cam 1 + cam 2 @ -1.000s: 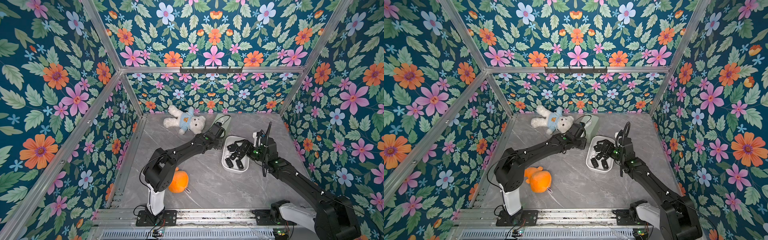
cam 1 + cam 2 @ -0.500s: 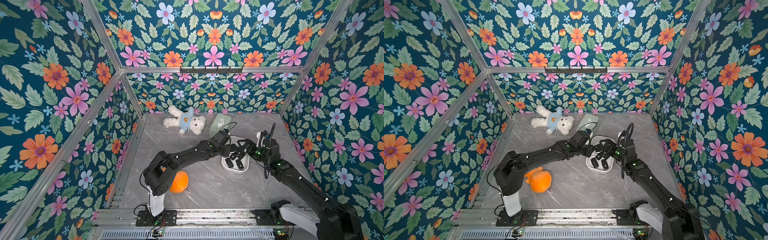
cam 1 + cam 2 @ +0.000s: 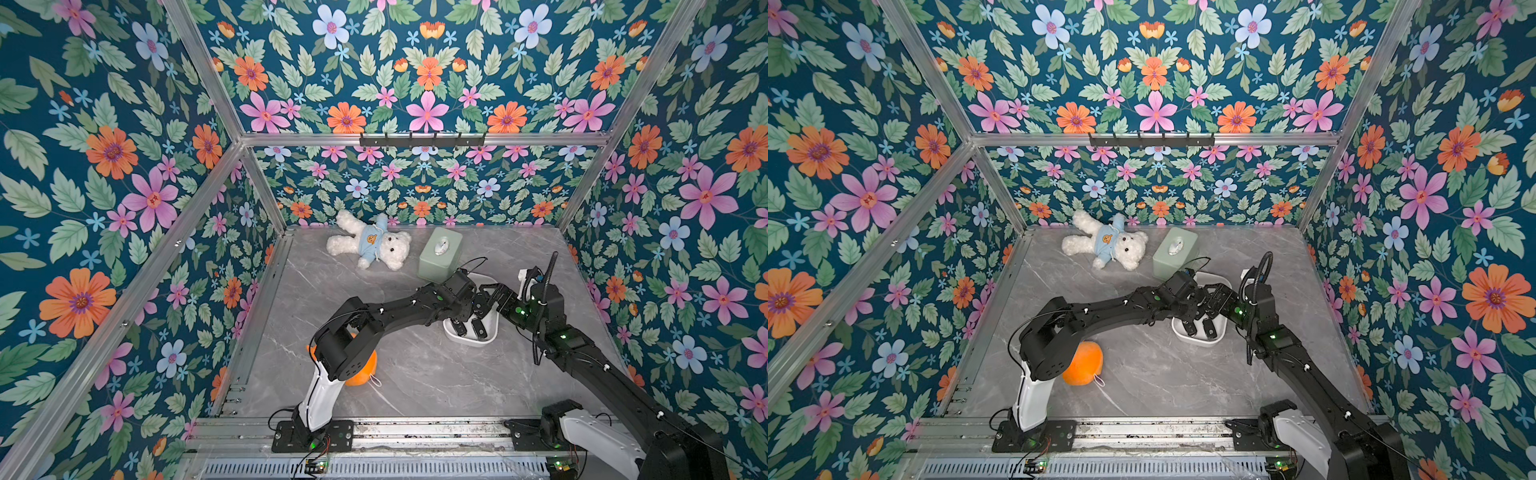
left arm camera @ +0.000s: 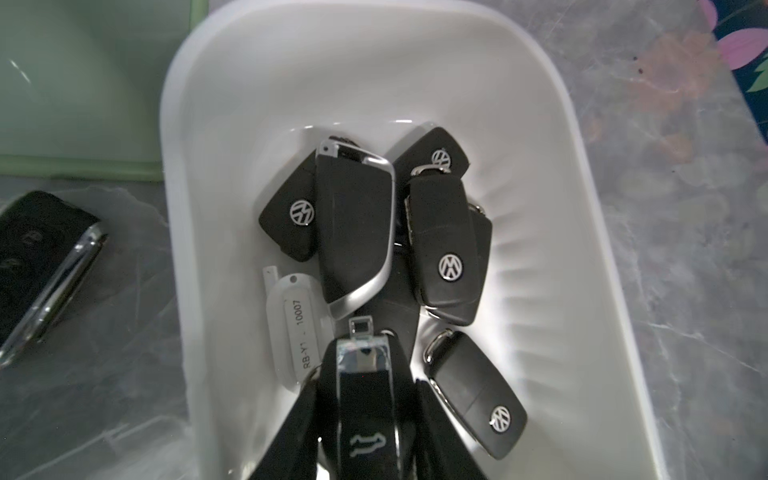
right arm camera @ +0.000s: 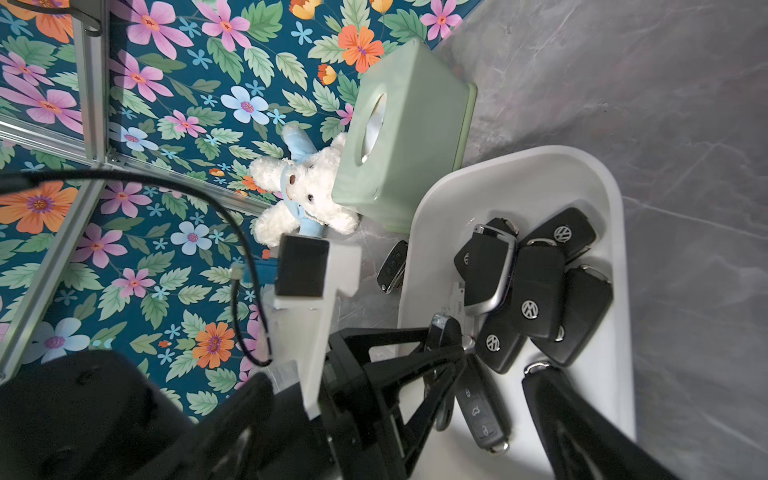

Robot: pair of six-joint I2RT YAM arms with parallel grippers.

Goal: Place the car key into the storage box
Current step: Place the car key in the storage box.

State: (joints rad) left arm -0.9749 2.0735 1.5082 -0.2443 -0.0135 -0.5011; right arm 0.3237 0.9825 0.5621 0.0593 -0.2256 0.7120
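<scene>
**Ana:** Where was the car key [image 4: 365, 415] just then?

**Ben:** It was clenched in the left tool [image 4: 368, 374] and hung over the inside of the storage box [image 4: 540, 187]. Its silver end pointed down at the pile of keys [image 4: 446, 249] already lying there. I could not tell whether it touched them.

**Ana:** And the right tool [image 3: 486, 299]?

**Ben:** Its jaws were spread wide and gripped nothing I could see. It hovered over the same box, just beside the left one.

**Ana:** So the step in hand was the drop. How would you have done it well?

**Ben:** I judged the key was already inside the rim, so no sideways travel was needed. I would have eased it lower, so that it slid onto the pile instead of bouncing off the slick plastic. Then I would have opened the jaws fully, since a glossy fob can cling to one pad.

**Ana:** Any hazards?

**Ben:** The two tools were crowded. The right one should have kept still, and the left should have lifted straight up so it didn't rake the pile. Another key [image 4: 41, 266] lay on the desk [image 3: 415, 374] beside the box, near the pale green box [image 3: 440, 253]. That one was a job for afterwards.
</scene>
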